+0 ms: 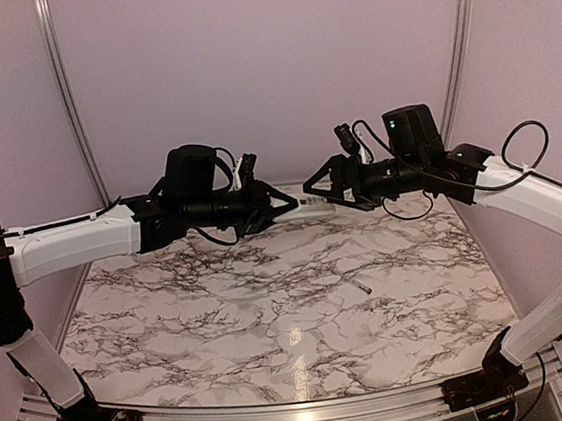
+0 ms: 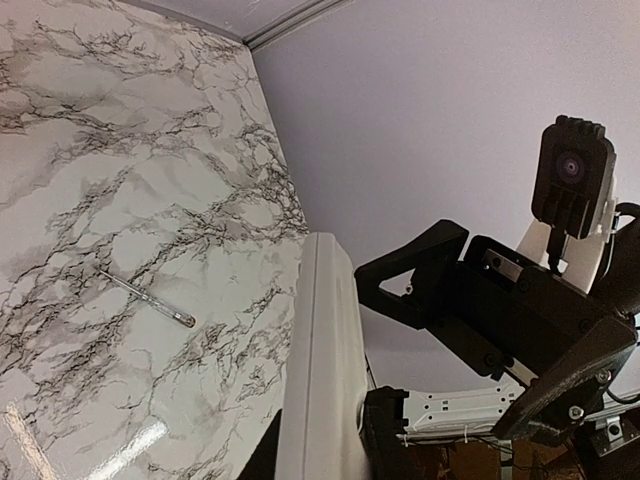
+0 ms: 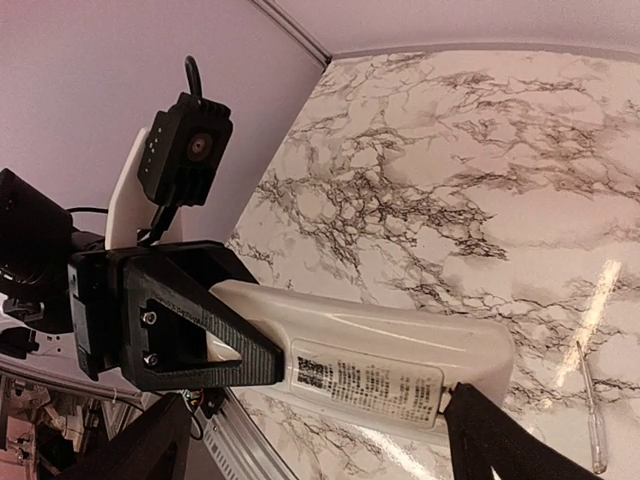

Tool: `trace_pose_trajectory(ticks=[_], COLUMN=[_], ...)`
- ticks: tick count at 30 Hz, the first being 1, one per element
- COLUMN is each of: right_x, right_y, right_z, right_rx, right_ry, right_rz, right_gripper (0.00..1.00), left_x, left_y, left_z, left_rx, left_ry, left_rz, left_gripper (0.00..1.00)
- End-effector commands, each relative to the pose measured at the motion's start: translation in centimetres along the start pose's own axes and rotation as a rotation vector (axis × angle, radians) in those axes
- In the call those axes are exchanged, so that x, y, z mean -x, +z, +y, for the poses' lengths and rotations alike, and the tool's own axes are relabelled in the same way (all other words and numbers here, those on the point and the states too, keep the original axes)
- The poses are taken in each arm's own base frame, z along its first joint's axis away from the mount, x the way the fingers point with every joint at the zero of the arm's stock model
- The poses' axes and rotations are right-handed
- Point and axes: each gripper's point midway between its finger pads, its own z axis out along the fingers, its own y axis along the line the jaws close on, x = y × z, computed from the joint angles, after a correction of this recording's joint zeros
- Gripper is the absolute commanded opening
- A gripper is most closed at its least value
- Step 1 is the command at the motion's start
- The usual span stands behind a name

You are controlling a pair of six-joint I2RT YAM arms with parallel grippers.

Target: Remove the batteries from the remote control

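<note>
The left gripper (image 1: 282, 202) clamps one end of the remote control (image 3: 370, 350), aloft — its other end lies beyond one fingertip of the right gripper's (image 1: 332, 195) widely parted jaws. Whether either right finger touches it is unclear.

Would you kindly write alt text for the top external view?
Above a marble table, the left gripper holds one end of the white remote control while the right gripper stands open beside it. A thin rod lies on the table.

Thin clear-tipped rod (image 1: 361, 285) flat on marble table (image 1: 222, 317)
</note>
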Motion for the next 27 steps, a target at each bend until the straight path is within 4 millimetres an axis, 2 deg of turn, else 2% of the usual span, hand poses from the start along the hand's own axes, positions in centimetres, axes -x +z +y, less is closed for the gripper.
trace_pose_trajectory(ticks=[1,8,14,27], right_x=[-1.6,-1.6,-1.5,-1.7], right_y=[0.6,-0.1,-0.8,-1.0], right_z=[1.7,2.1,3.4,3.9], right_rx=[0.132,0.204,0.3,0.343], right_ry=[0.043,0.072,0.074,0.071], right_rz=[0.072,0.06,0.048,0.057], right_gripper=[0.87,0.87,0.87,0.87], left_x=[-0.7,-1.0,-1.2,-1.6], left_y=[-1.6,-2.1,-2.7,-3.3], left_z=[-9.2,-10.2,-10.8,-11.4], left_rx=[-0.316,-0.36,-0.389,-0.422], left_ry=[0.179,0.202,0.217,0.233], left_rz=[0.03,0.043,0.048,0.05], left_gripper=[0.0,0.0,0.0,0.0])
